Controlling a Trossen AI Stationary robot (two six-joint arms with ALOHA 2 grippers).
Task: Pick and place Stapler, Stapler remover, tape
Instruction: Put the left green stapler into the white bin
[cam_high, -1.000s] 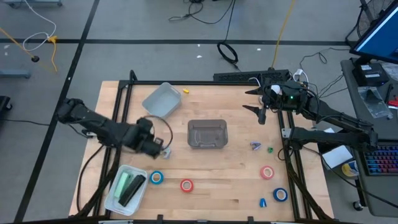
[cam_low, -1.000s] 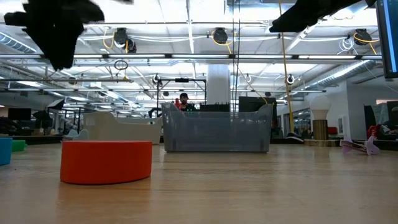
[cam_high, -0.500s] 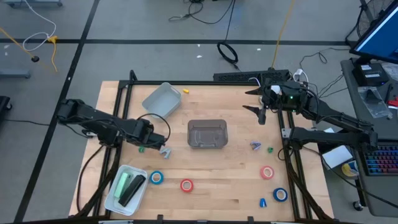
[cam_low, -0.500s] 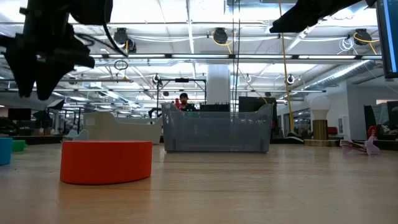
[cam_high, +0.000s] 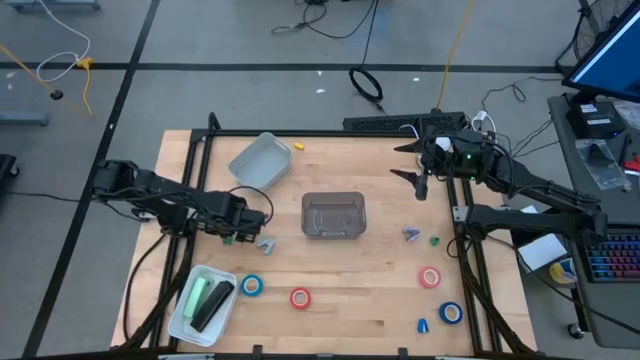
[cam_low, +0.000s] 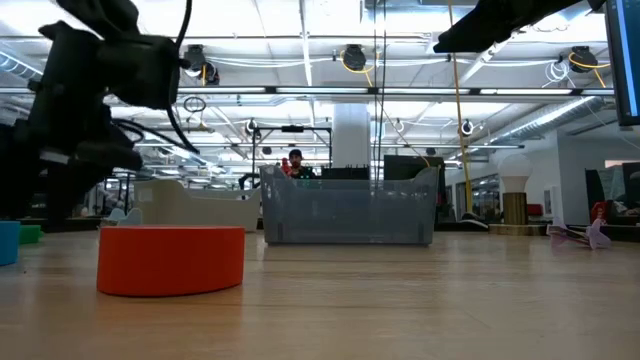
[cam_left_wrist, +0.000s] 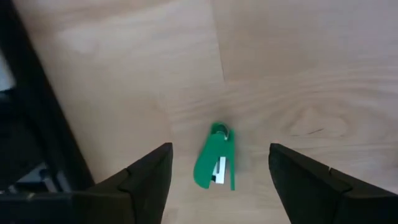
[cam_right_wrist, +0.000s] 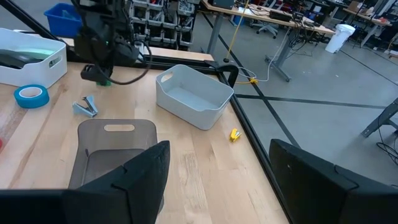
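My left gripper (cam_high: 233, 230) (cam_left_wrist: 221, 155) is open and low over the table's left half. Its fingers stand on either side of a small green stapler-like piece (cam_left_wrist: 216, 164) (cam_high: 228, 239) that lies flat on the wood, untouched. A grey stapler remover (cam_high: 265, 243) lies just to its right. Blue tape (cam_high: 252, 286) and red tape (cam_high: 300, 297) (cam_low: 170, 258) lie near the front edge. A second red roll (cam_high: 430, 277) and a second blue roll (cam_high: 451, 313) lie front right. My right gripper (cam_high: 418, 168) waits, open, high at the far right.
A grey bin (cam_high: 334, 216) stands mid-table and a pale bin (cam_high: 260, 160) far left of it. A white bin (cam_high: 205, 300) at the front left holds a green and a black stapler. A purple remover (cam_high: 411, 234) and small green and blue pieces lie at the right.
My left gripper has come down from high above the table to just over the green piece, shifting slightly. The green piece, hidden under the gripper a second ago, now shows between the fingers. Nothing else has moved.
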